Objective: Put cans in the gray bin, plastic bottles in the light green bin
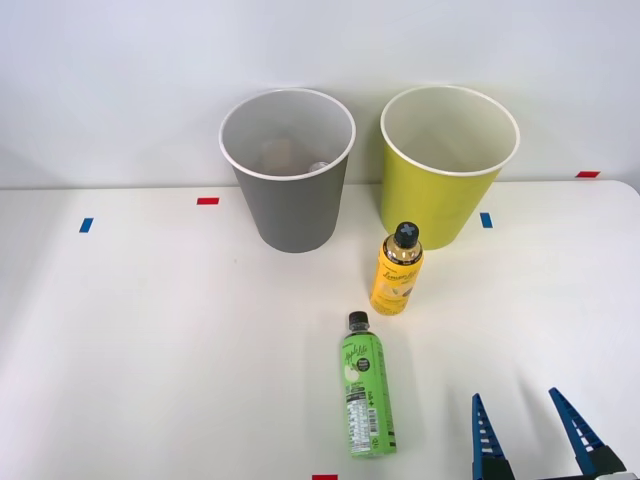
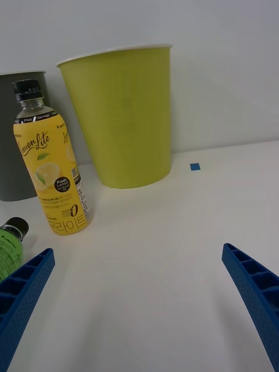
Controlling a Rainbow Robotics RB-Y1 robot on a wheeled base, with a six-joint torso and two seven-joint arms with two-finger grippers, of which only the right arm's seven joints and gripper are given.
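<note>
A: Looking at the counter (image 1: pixel 150 340), where do the bottles sit?

B: The yellow bottle (image 1: pixel 397 270) stands upright just in front of the green bin (image 1: pixel 440 190), black cap on. The green bottle (image 1: pixel 366 386) lies on its side nearer the robot, cap pointing toward the bins, apart from the yellow one.

A: And the bins?

B: Side by side at the back of the counter, by the wall. The gray bin (image 1: pixel 290 195) is on the left, the green bin on the right, a small gap between them. Something pale and rounded shows at the bottom of the gray bin; I cannot tell what it is.

A: The gripper?

B: The right gripper (image 1: pixel 535 425) is at the near right of the counter, its blue ribbed fingers (image 1: pixel 485 430) spread wide and holding nothing. It is to the right of the lying green bottle, not touching it.

A: From the wrist?

B: The yellow bottle (image 2: pixel 51 168) stands ahead with the green bin (image 2: pixel 125 116) behind it, the gray bin (image 2: pixel 17 145) beyond, and the green bottle's cap (image 2: pixel 14 226) is beside one finger (image 2: pixel 23 290).
</note>
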